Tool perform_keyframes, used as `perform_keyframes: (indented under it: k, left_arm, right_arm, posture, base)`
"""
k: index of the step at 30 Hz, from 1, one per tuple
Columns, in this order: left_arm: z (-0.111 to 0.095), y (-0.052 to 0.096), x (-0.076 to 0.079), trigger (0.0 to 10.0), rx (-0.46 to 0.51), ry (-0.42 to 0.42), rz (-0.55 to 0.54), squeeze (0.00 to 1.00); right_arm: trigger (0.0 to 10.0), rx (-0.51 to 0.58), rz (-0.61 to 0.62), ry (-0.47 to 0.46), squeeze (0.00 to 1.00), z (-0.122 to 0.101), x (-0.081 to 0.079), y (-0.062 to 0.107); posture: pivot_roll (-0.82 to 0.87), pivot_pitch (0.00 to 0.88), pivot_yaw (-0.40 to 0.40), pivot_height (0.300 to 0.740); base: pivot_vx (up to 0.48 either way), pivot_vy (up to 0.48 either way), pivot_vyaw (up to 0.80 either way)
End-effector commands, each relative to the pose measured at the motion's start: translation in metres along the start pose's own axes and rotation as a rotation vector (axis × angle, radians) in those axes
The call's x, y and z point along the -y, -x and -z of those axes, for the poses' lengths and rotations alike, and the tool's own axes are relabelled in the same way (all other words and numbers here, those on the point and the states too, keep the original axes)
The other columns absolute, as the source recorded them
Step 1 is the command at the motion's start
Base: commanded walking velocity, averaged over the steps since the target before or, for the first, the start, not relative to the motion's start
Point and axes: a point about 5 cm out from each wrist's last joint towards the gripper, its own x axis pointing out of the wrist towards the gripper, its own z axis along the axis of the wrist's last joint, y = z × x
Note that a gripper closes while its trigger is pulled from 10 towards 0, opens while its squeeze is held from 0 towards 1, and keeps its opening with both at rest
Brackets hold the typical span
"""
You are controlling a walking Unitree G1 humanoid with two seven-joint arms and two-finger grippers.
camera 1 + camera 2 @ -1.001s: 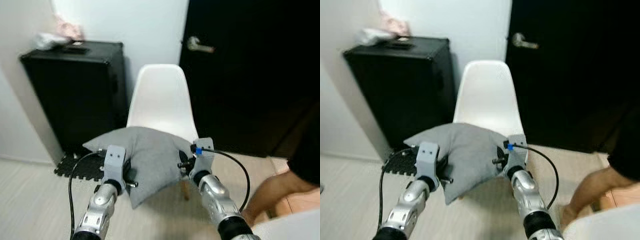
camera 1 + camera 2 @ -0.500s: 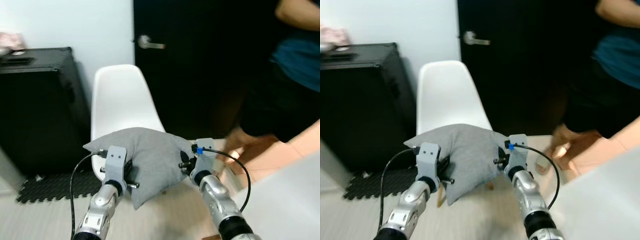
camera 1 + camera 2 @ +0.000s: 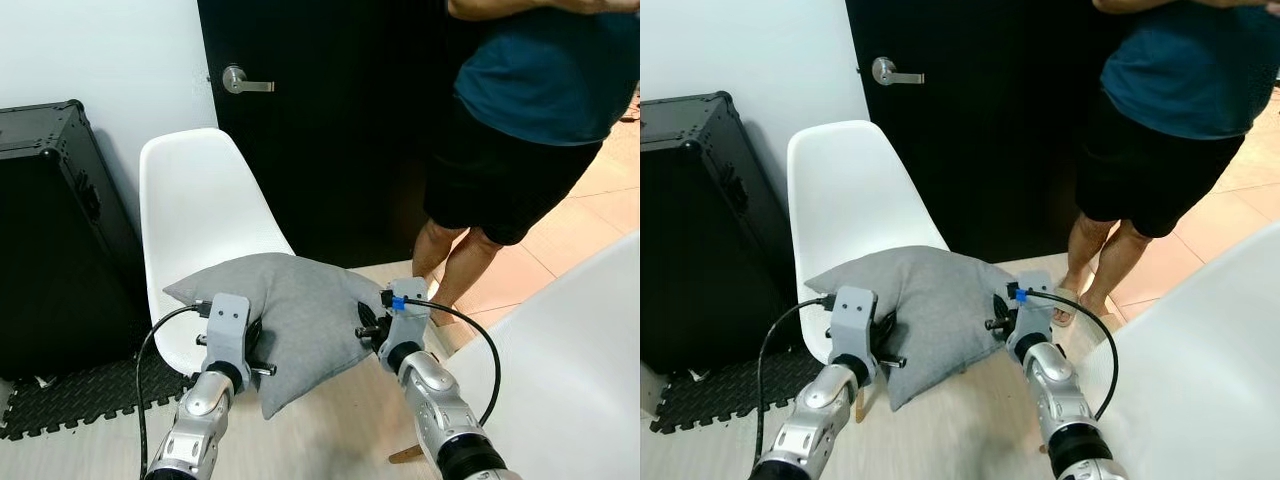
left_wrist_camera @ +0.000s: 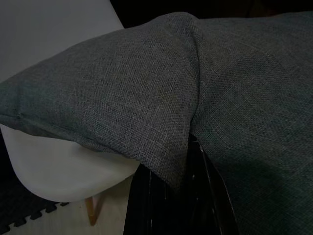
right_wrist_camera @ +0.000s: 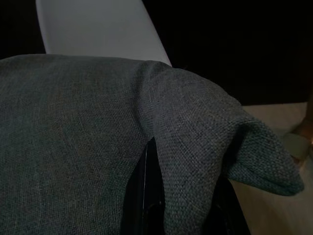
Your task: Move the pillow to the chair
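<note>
Both grippers, left (image 3: pixel 250 340) & right (image 3: pixel 368 322), pinch gray pillow (image 3: pixel 295 310), held up in front of white chair (image 3: pixel 195 215), overlapping seat edge. Should carry fwd, keep level, lower centered on seat before letting go.

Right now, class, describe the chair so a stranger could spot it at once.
Start at the black door with its silver lever handle. Just left of it, beside a black case, stands the white moulded plastic chair: the white seat with a grey fabric pillow held over it.
</note>
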Motion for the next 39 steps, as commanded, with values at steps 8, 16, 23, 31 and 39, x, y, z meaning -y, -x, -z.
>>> perform_keyframes:
  k: [8, 16, 23, 31, 39]
  left_arm:
    - [-0.0126, -0.0002, -0.0124, 10.0, 0.072, -0.024, -0.043, 0.0]
    - [-0.0136, 0.0012, -0.0103, 10.0, 0.086, -0.036, -0.039, 0.0]
    - [-0.0149, 0.001, -0.0085, 10.0, 0.094, -0.056, -0.029, 0.0]
    - [-0.0134, 0.0018, -0.0121, 10.0, 0.086, -0.009, -0.051, 0.0]
    - [-0.014, 0.0023, -0.0134, 10.0, 0.099, -0.006, -0.048, 0.0]
  right_arm:
    - [10.0, 0.046, 0.009, 0.017, 0.0, -0.0063, 0.0036, 0.0017]
    - [10.0, 0.048, 0.006, 0.023, 0.0, -0.0065, 0.0048, 0.0027]
    - [10.0, 0.048, 0.003, 0.031, 0.0, -0.007, 0.0054, 0.0027]
    - [10.0, 0.046, 0.001, 0.036, 0.0, -0.0068, 0.0052, 0.0025]
    - [10.0, 0.045, -0.004, 0.036, 0.0, -0.0056, 0.0032, 0.0025]
  posture:
    - [0.01, 0.04, 0.011, 0.74]
    - [0.01, 0.039, 0.01, 0.74]
    - [0.01, 0.036, 0.009, 0.74]
    - [0.01, 0.031, 0.008, 0.74]
    - [0.01, 0.031, 0.007, 0.74]
  base:
    - [0.0, 0.0, 0.0]
    - [0.0, 0.0, 0.0]
    - [0.0, -0.069, 0.0]
    - [0.0, -0.213, 0.0]
    - [0.0, 0.0, 0.0]
